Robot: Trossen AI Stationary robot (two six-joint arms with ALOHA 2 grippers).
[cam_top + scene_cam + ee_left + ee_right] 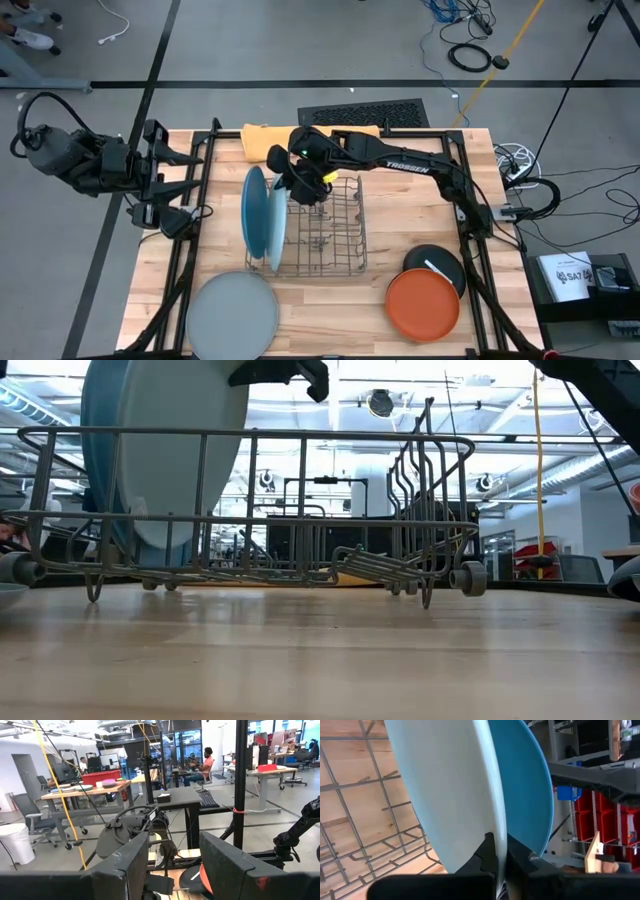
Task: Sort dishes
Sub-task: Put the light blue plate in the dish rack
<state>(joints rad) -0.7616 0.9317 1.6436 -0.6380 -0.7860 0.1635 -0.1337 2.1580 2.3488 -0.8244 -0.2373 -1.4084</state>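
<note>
Pale blue plate [445,795] upright in wire rack [335,235], right gripper [500,852] pinching rim, closed on it. Looks stiff, smooth, likely slippery; rim best hold. Left gripper [190,172] parted, empty, off surface edge.

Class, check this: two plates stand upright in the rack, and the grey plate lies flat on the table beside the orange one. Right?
Wrong only about the neighbour: in the high view the grey plate lies alone; the black plate is beside the orange plate.
</note>
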